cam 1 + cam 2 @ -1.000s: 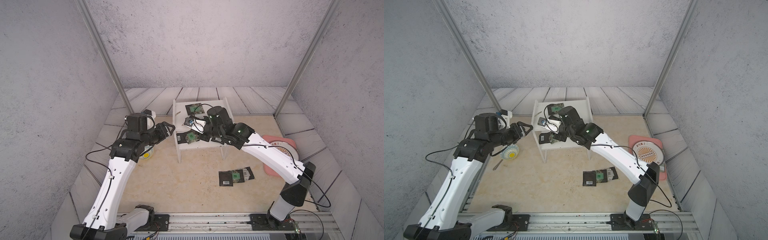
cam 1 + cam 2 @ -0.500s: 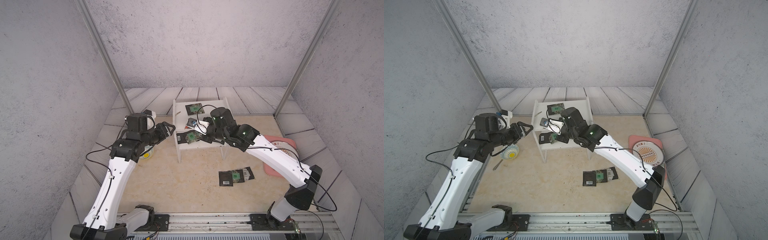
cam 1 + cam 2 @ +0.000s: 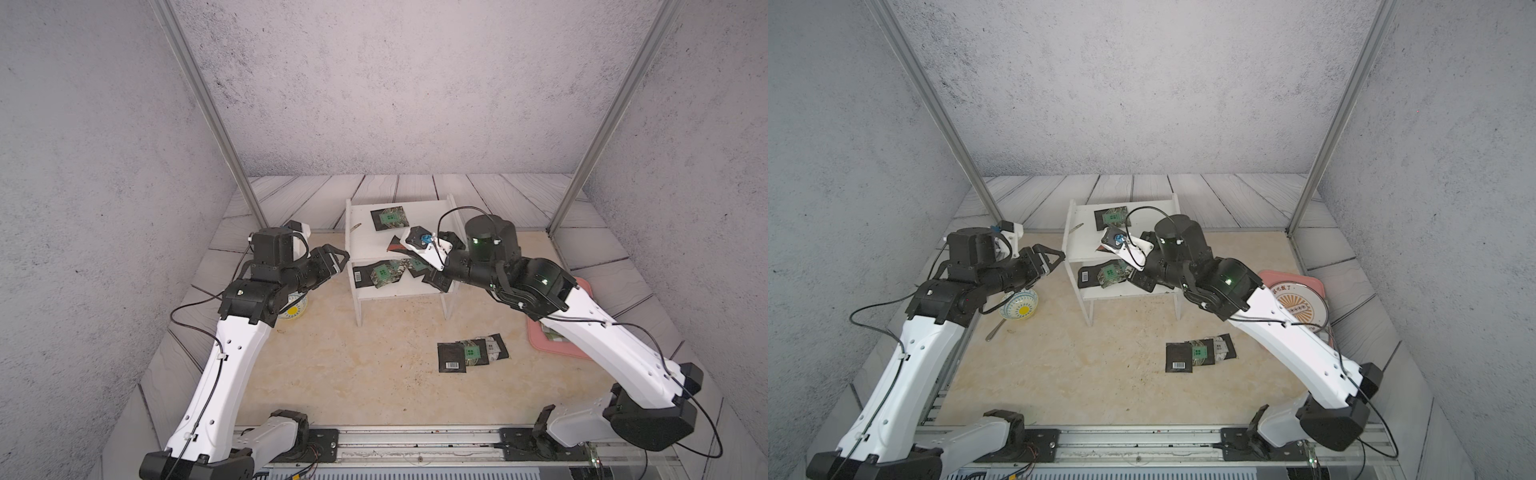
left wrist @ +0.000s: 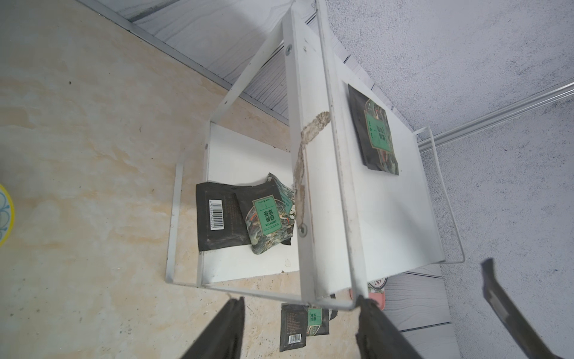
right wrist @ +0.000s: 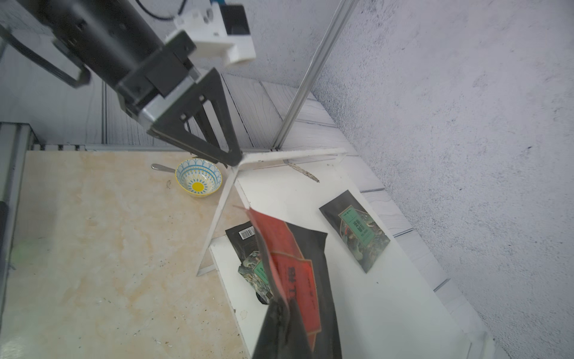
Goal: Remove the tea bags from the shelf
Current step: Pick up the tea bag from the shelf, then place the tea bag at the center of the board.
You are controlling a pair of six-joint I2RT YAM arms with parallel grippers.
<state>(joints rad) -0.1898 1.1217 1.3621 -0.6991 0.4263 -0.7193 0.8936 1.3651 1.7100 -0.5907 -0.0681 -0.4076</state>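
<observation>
- Right gripper (image 5: 281, 306) is clamped on a corner of the red bag (image 5: 289, 248) and holds it tilted just above the shelf's (image 3: 365, 243) top board, not yet clear of it.
- Left gripper (image 3: 343, 255) stands open at the shelf's left side panel with its tip against the upper corner, holding nothing.
- Done: about three tea bags (image 3: 471, 353) lie overlapped on the counter (image 3: 332, 365) in front of the shelf.
- Remaining: one green-label bag (image 3: 389, 218) lies flat at the back of the top board. A pile (image 3: 380, 274) sits on the lower board, a barcode bag with green-label ones over it. The right arm hides part of that board, so there may be more.
- By my reckoning the task is less than half done.
- Around: a bowl (image 3: 1019, 306) and spoon (image 3: 995, 330) sit beside the left arm, and a pink tray (image 3: 561, 349) lies under the right arm.
- In the way: the top board overhangs the pile, so reaching it likely means coming in from the front. The left gripper crowds that side.
</observation>
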